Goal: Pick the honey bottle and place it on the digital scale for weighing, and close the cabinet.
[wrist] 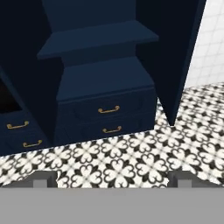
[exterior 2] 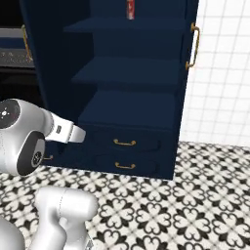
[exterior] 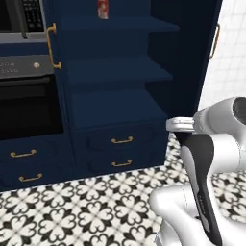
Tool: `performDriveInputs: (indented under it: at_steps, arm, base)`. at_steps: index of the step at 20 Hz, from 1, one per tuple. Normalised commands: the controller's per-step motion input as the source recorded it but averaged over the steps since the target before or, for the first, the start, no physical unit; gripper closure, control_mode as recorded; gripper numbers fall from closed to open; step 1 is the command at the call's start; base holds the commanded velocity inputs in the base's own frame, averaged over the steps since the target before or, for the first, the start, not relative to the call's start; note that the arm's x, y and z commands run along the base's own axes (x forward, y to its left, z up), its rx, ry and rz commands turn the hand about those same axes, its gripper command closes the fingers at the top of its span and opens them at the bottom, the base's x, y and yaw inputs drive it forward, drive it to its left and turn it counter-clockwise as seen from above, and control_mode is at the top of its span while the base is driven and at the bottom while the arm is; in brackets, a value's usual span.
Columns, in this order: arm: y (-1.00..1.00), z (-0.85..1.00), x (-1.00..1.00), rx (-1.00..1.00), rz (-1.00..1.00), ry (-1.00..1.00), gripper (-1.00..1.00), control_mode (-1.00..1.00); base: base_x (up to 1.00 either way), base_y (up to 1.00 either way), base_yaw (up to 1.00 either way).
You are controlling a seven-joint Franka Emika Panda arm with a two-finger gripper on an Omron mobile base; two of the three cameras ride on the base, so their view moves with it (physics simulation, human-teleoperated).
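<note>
The tall navy cabinet stands in front of me with both doors swung open, showing bare navy shelves. Its brass handles show on the left door and the right door. My gripper is open with nothing between its fingertips, and it hangs back from the cabinet, above the patterned floor, aimed at the lower shelves. The honey bottle and the digital scale are out of view.
A red-and-white box sits on the top shelf. Brass-handled drawers lie under the shelves. A black oven is to the left, a white tiled wall to the right, and patterned floor in front.
</note>
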Motion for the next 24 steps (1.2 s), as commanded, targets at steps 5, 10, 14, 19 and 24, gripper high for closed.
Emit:
performDriveInputs:
  at_steps: [5,10,14,19,24]
  arm:
    - [0.00,0.00,0.00,0.00,0.00,0.00,-1.00,1.00]
    - [0.00,0.00,0.00,0.00,0.00,0.00,-1.00,1.00]
    - [0.00,0.00,0.00,0.00,0.00,0.00,-1.00,1.00]
    - [0.00,0.00,0.00,0.00,0.00,0.00,-1.00,1.00]
    - [0.00,0.00,0.00,0.00,0.00,0.00,-1.00,1.00]
  base:
    - [0.61,0.05,-0.11]
    - [0.83,-0.30,0.07]
    - [0.67,-0.30,0.12]
    - [0.72,-0.22,0.09]
    - [0.49,-0.15,0.06]
